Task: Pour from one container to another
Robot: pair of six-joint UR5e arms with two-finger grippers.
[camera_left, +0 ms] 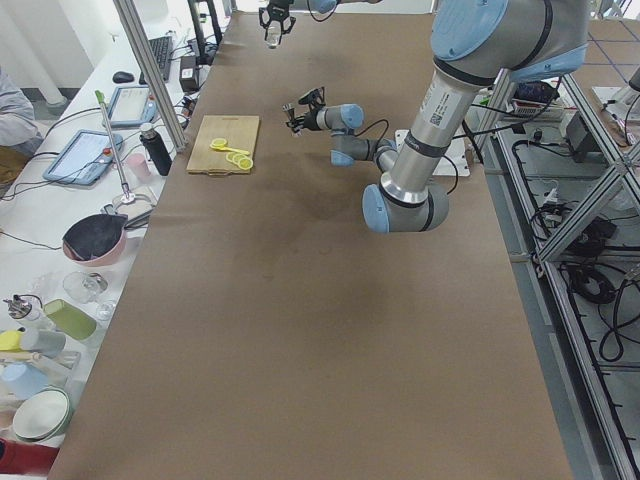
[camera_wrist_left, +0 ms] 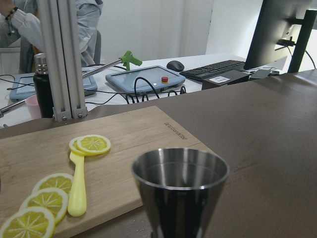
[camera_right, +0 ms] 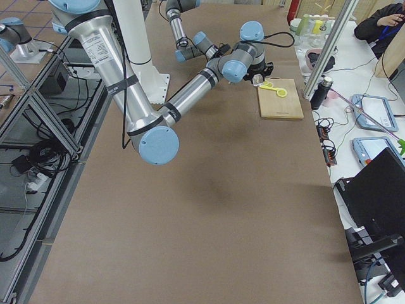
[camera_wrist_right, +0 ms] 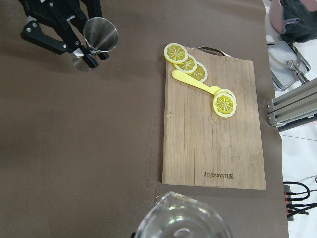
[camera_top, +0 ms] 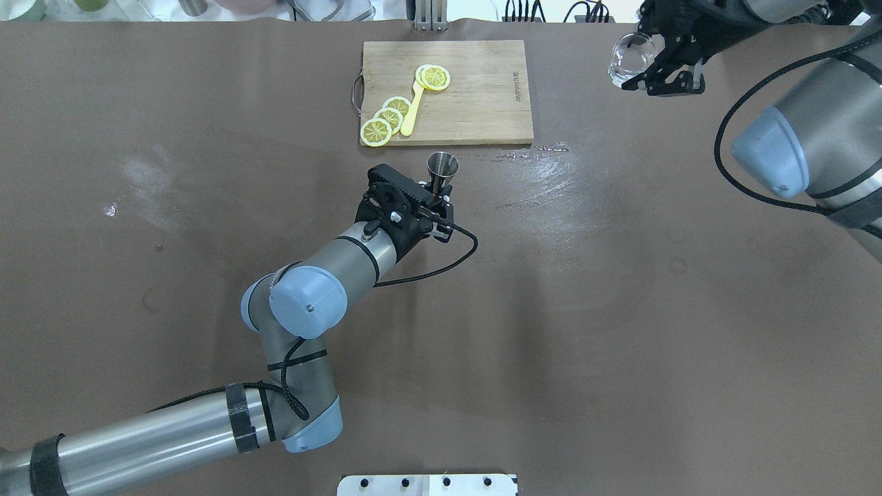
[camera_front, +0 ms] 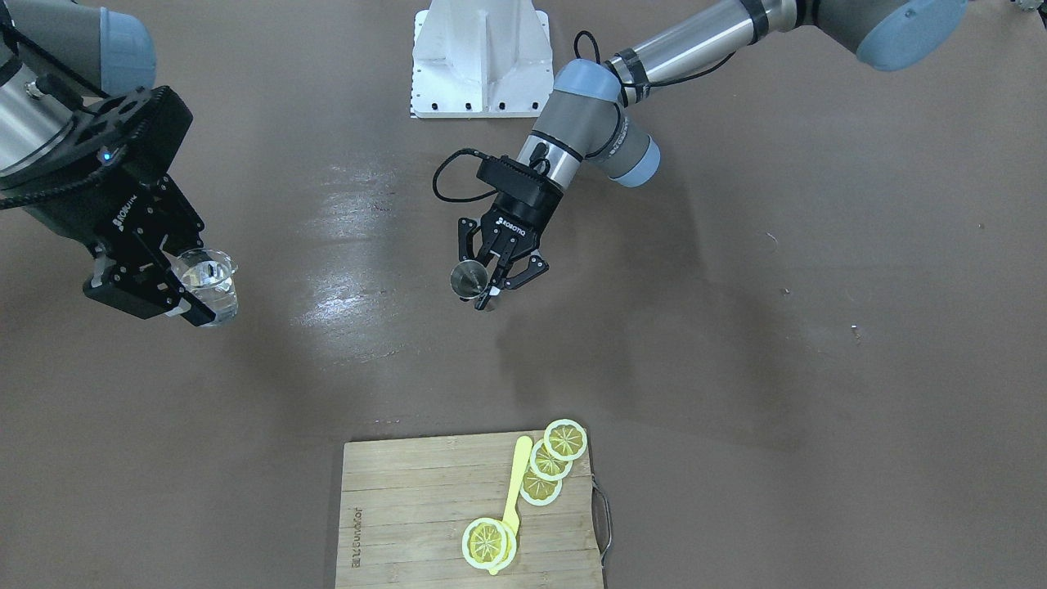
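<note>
ROBOT LAB: The left gripper [camera_front: 491, 286] stood clamped on a metal jigger [camera_front: 468, 278], held upright w/ its mouth up, near the middle of the brown table [camera_front: 818, 327] & a short way from a wooden cutting board [camera_front: 409, 507]. Well apart, the right gripper [camera_front: 192, 296] was closed tight around a clear glass [camera_front: 211, 282], raised off the table. Lemon slices [camera_front: 564, 439] & a yellow utensil [camera_front: 517, 483] lay on the board.

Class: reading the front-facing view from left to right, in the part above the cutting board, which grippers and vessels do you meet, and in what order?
right gripper → glass → jigger → left gripper
</note>
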